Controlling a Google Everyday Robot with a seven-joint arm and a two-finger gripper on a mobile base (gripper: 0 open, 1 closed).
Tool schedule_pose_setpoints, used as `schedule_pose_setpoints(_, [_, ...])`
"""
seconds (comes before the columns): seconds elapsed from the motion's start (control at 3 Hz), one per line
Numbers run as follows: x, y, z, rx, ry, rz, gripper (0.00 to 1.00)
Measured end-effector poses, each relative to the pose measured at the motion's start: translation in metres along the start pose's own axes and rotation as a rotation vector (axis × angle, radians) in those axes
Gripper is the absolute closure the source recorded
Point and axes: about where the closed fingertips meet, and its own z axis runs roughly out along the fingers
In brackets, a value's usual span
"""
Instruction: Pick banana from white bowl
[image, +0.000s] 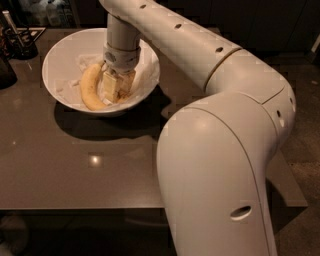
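My gripper (116, 86) is down inside the white bowl (59, 59) on the tabletop (75, 165). The banana (90, 90) lies in the bowl just beside it. Gripping or not, I cannot tell.

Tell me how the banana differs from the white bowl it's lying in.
The banana is yellow; the white bowl is plain white. The banana is narrow and curved; the bowl is round and much wider. The banana lies on crumpled paper inside; the bowl stands on the brown table. Both are close to the gripper, which is down inside the bowl beside the banana.
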Motion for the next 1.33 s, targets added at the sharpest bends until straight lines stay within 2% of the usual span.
schedule_pose_setpoints(0.33, [0.005,0.001,-0.015,0.034,-0.045,-0.006,1.00])
schedule_pose_setpoints(1.0, [0.021,0.012,-0.045,0.056,-0.153,-0.056,1.00])
schedule_pose_setpoints(1.33, [0.027,0.023,-0.056,0.072,-0.165,-0.086,1.00])
